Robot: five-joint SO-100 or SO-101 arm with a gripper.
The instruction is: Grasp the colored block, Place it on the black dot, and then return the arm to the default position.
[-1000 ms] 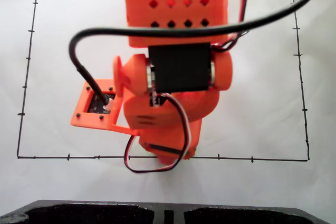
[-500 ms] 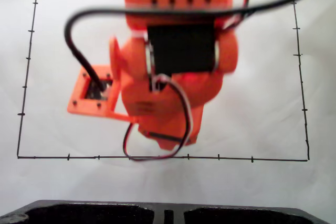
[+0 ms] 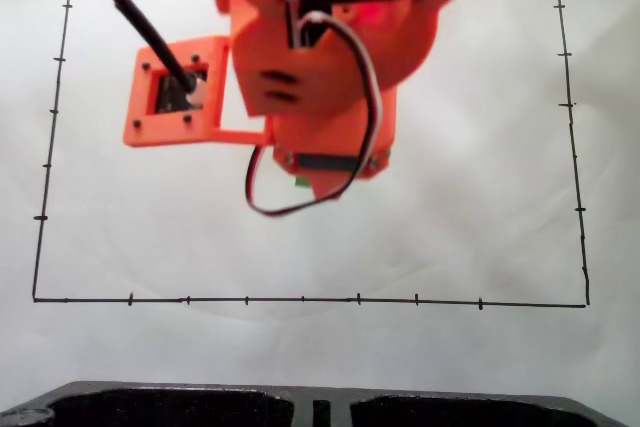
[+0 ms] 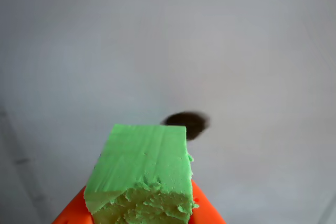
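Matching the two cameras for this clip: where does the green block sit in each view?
Fixed view: the green block is a sliver peeking from under the orange arm, centre of frame.
Wrist view: the block is at bottom centre, just below the black dot.
Shared landmark: the white paper.

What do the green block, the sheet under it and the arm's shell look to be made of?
The green block looks like foam or soft plastic: matte, with a crumbly, ragged near edge. The sheet looks like white paper, matte, with pen-drawn border lines and an inked black dot. The arm looks like printed orange plastic, faintly glossy.
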